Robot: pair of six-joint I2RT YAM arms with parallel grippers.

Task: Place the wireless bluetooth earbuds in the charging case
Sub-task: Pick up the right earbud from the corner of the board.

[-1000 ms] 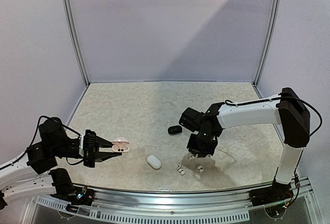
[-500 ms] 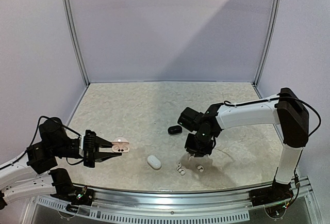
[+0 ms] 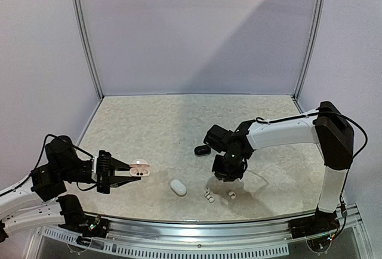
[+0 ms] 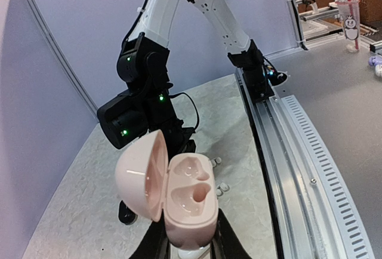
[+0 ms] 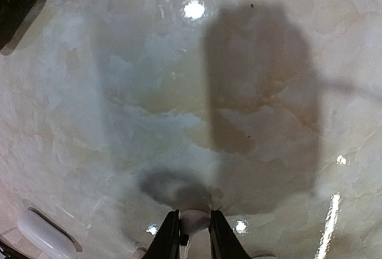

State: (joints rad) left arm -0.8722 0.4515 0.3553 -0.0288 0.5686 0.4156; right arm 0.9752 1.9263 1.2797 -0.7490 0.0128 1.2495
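Note:
My left gripper (image 3: 132, 172) is shut on a pink charging case (image 4: 188, 196) and holds it above the table's near left. The case's lid stands open and both wells are empty. My right gripper (image 5: 194, 223) is partly open over a small white earbud (image 5: 194, 218), just above the table with its shadow below. In the top view this right gripper (image 3: 222, 175) hangs right of centre. More white earbuds (image 3: 209, 197) lie on the table near the front edge, one of them (image 3: 231, 194) a little to the right.
A closed white case (image 3: 178, 187) lies between the two grippers, and also shows as the white case (image 5: 45, 235) at the right wrist view's lower left. A black case (image 3: 202, 150) lies behind the right gripper. Grey walls enclose the table; a metal rail (image 4: 310, 151) runs along its near edge.
My right gripper has drifted a little left and back from the loose earbuds. The left arm and the pink case have not moved.

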